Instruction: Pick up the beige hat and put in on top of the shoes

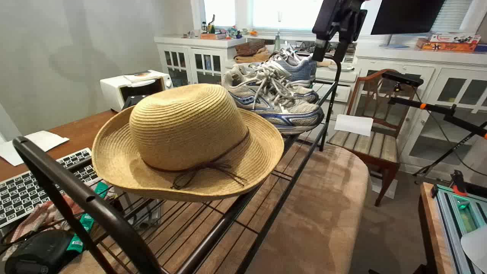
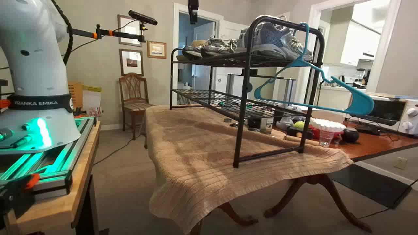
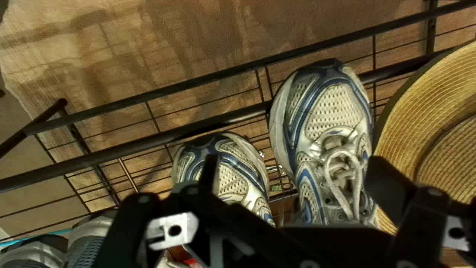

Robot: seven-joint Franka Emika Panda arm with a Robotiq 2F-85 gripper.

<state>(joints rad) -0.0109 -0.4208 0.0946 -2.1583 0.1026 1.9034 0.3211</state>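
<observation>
The beige hat (image 1: 190, 129) lies crown up on the top shelf in an exterior view, beside the shoes. Only a bit of it (image 2: 198, 42) shows behind the shoes in an exterior view. It also fills the right edge of the wrist view (image 3: 435, 123). The shoes (image 1: 281, 102), grey and white with blue trim and pale laces, stand side by side on the shelf; they show in the wrist view (image 3: 331, 108) too. My gripper (image 3: 293, 175) is open, empty, pointing down above the shoes, with its fingertips well apart. It hangs over the rack in both exterior views (image 1: 329, 53) (image 2: 193, 20).
The dark metal rack (image 2: 244, 107) has raised end frames and a lower wire shelf. Another pair of blue-grey sneakers (image 2: 271, 37) stands at the end away from the hat. A blue hanger (image 2: 356, 101) hangs on that end frame. A camera on an arm (image 1: 403, 78) stands nearby.
</observation>
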